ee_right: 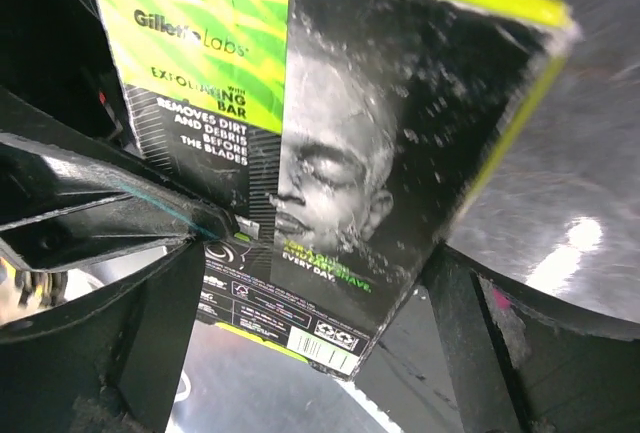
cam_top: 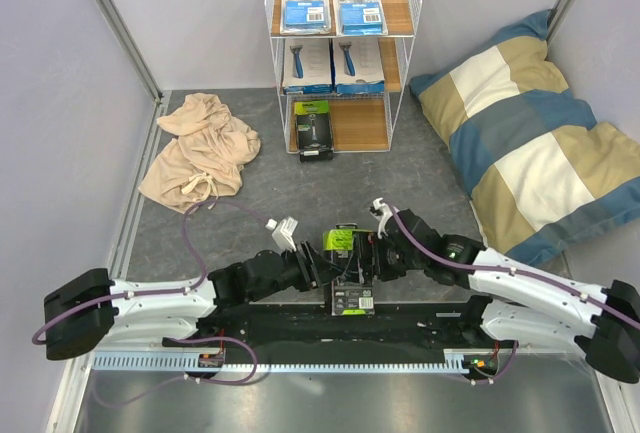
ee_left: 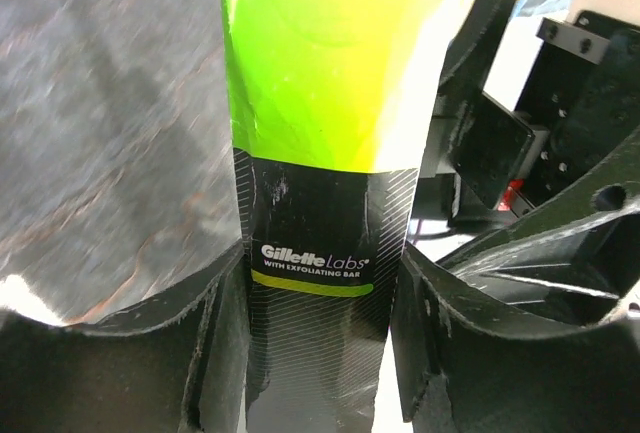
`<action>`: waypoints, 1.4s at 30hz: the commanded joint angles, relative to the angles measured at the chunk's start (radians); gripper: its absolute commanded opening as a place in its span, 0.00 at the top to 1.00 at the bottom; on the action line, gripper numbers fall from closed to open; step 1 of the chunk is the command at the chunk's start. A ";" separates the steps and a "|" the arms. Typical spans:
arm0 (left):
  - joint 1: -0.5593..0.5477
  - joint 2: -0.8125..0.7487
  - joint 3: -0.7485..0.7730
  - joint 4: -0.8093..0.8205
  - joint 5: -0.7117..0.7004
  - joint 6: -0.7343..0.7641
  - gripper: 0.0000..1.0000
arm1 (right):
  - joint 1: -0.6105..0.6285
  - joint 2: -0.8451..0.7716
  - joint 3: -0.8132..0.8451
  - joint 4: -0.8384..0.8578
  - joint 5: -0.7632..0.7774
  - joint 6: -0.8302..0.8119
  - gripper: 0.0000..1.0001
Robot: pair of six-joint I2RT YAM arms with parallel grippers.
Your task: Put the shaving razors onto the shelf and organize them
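Well short of the shelf (cam_top: 366, 125), the box (cam_top: 343, 243) sits between both arms, left jaws pinching its sides, right jaws spread wide around it (no grip there, I judge), so a weak left pinch could drop it on the bench (cam_top: 420, 178).

The black-and-green box (ee_left: 320, 203) between the fingers (ee_left: 130, 353) of the left gripper (ee_left: 320, 253) reads "Gillette Labs" in white, with "WITH EXFOLIATING BAR" beneath. Between the fingers (ee_right: 100, 353) of the right gripper (ee_right: 320, 253), its other panels read "Gillette Labs", "REMOVES DIRT AND DEBRIS BEFORE THE BLADES" and "EVERY DAY." The barcode digits are too small to read.
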 commanded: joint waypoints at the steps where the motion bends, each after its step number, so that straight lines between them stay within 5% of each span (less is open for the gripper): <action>1: 0.029 -0.003 0.089 0.017 0.033 0.082 0.98 | -0.036 -0.085 0.096 -0.072 0.189 -0.023 0.02; 10: 0.166 0.077 0.158 0.029 0.185 0.134 0.98 | -0.053 -0.278 0.157 -0.221 0.462 -0.015 0.02; 16: 0.305 0.146 0.223 0.063 0.341 0.179 0.98 | -0.058 -0.290 0.182 -0.245 0.476 -0.035 0.02; 27: 0.601 0.258 0.372 0.097 0.627 0.226 0.98 | -0.066 -0.239 0.163 -0.166 0.366 -0.061 0.02; 42: 0.917 0.374 0.407 0.368 0.975 0.074 0.98 | -0.233 -0.061 -0.018 0.440 -0.098 0.021 0.02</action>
